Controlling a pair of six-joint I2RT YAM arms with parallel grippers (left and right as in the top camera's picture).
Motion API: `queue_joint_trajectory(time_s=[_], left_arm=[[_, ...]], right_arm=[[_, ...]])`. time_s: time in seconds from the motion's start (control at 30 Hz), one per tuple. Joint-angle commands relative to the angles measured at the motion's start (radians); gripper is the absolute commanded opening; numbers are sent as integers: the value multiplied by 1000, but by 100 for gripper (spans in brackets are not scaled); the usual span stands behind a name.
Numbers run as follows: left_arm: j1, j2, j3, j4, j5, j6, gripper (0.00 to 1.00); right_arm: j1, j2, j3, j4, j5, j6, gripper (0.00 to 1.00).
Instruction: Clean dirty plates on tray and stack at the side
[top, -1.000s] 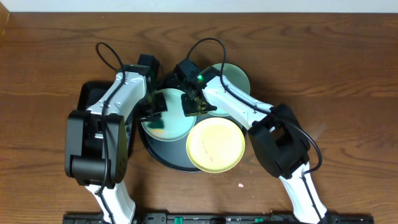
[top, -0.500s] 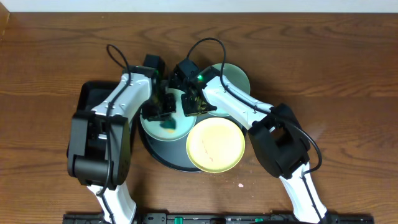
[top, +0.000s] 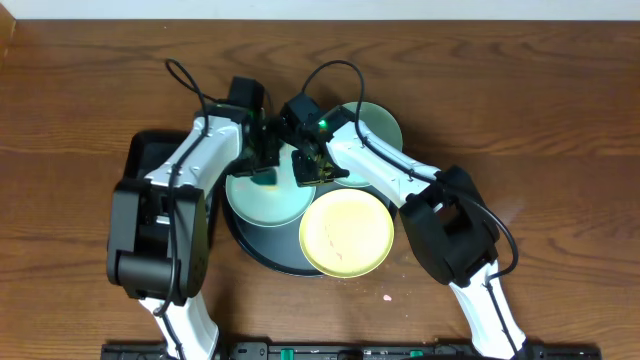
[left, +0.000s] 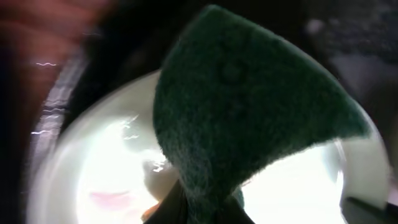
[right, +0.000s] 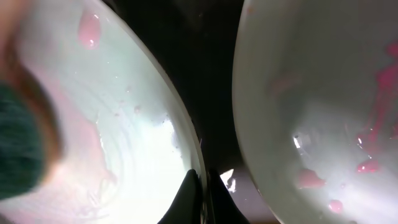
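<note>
Filling the middle of the left wrist view, a dark green sponge (left: 249, 106) blocks part of the plate behind it. The left tool (left: 193, 210) shows only as a dark wedge at the bottom edge, clenched on the sponge's lower corner. The mint plate (left: 93, 168) under it is washed out by glare, with a faint pink smear low in the frame. In the overhead view both arms cross above the round black tray (top: 262, 255), which shows only as a dark crescent at lower left because the plates cover it. This mint plate lies at the tray's left, and the sponge is held over its inner face. The second mint plate (top: 385, 125) sits at upper right, half hidden by the right arm. The yellow plate (top: 347, 235) lies at lower right, overlapping the tray's edge. The right tool (right: 200, 196) is pinched shut on the first mint plate's rim. Pink smears mark both mint plates in the right wrist view. A rectangular black tray (top: 140, 158) at the left is mostly covered by the left arm, its contents unreadable, on the wooden bench (top: 560, 120).
</note>
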Motion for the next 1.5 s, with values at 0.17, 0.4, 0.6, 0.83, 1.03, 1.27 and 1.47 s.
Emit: queue_joint_trajectory(time_s=[0.17,0.4,0.6,0.83,1.03,1.27,1.47], left_arm=[[40,-192,140,-221,-213,-57,7],[165,-307,140,-387,-210,-56,7],[287,-325,139,-403,-202,-56,8],[320,-325,139,-401,-203,-56,8],[320,-325,139,-399,-203,-56,8],[320,-325,139,-399,-203,-56,9],[320,-325,137,-399,-203,-56,9]], right_arm=[[2,19,-3,-15,4,-36,1],[3,6,24,0,-69,-177,1],[-5,-71,50,-5,-55,-247,1],[30,-194,50,-62,242,-276,1],[90,-289,50,-80,551,-276,1],[210,-366,50,-83,997,-277,1],[312,-371,50,-83,1256,-277,1]])
